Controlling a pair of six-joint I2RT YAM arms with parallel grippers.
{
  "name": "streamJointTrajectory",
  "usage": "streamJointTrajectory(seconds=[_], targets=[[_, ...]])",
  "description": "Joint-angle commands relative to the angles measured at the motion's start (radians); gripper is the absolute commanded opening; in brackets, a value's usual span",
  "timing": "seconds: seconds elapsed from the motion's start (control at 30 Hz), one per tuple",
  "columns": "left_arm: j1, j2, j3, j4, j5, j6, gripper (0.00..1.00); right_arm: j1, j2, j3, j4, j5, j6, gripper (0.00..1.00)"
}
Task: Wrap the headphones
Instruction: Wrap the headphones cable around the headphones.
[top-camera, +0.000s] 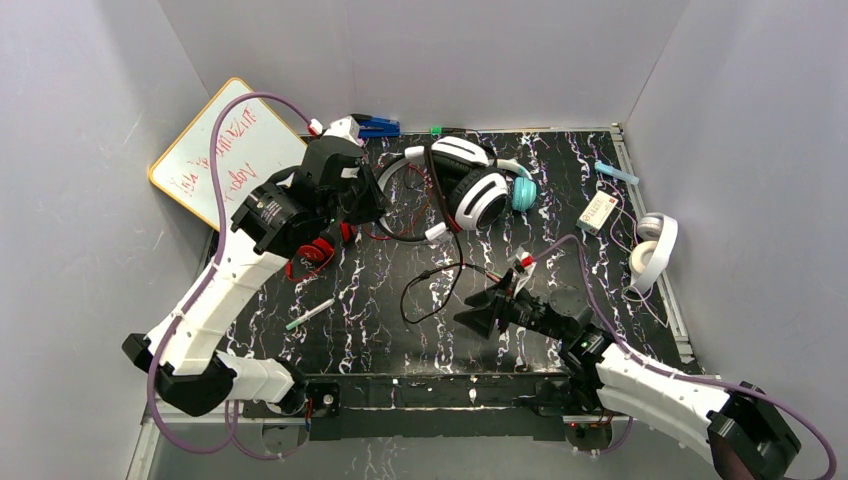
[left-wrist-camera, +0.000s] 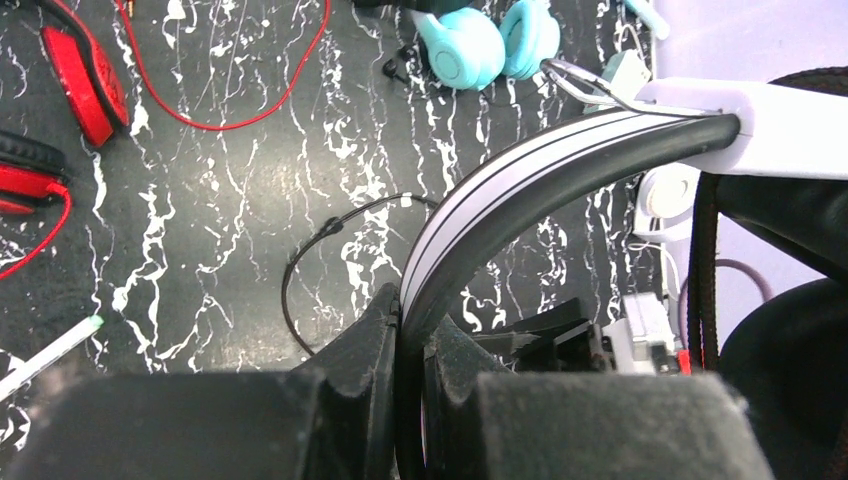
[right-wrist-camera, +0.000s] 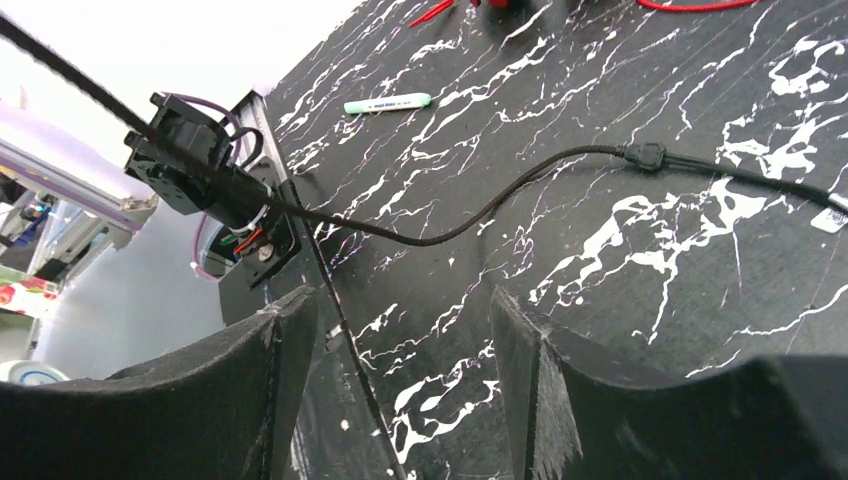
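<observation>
Left tool (left-wrist-camera: 410, 322) clamps the white-and-black headphones (left-wrist-camera: 560, 165) by the band; right tool (right-wrist-camera: 400, 305), released, hangs over the black cord (right-wrist-camera: 480, 215).

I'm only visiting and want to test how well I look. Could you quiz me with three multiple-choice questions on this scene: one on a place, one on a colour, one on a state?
1. Where do the all-white headphones lie?
A) at the table's right edge
B) in its middle
C) at its near left corner

2. What colour is the cord in front of the right claw?
A) red
B) black
C) teal

3. How is the left claw?
A) wide open
B) shut on a headband
C) shut on nothing

Answers:
1 A: they sit by the right wall, apart from the other pairs.
2 B: its wrist view shows a black cord on the table.
3 B: its wrist view shows both fingers pinching the black-and-white band.
</observation>
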Motion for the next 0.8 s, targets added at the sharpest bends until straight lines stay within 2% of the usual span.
streamJointTrajectory(seconds=[0.0,0.17,0.4,0.57,0.77], targets=[[0.005,0.011,0.091,0.036,0.041,-0.04,0.0,0.012,0.023,-0.02,0.235,0.016,-0.094,0.72],[0.004,0.038,0.139,0.01,0.033,-0.033,0.0,0.052,0.082,-0.028,0.336,-0.044,-0.18,0.76],[0.004,0.067,0.184,0.003,0.041,-0.033,0.0,0.12,0.201,-0.033,0.442,-0.011,-0.329,0.79],[0.005,0.083,0.201,0.007,0.053,-0.037,0.0,0.136,0.414,0.0,0.619,-0.033,-0.339,0.77],[0.004,0.085,0.195,0.013,0.057,-0.041,0.0,0.219,0.711,0.059,0.878,0.041,-0.362,0.73]])
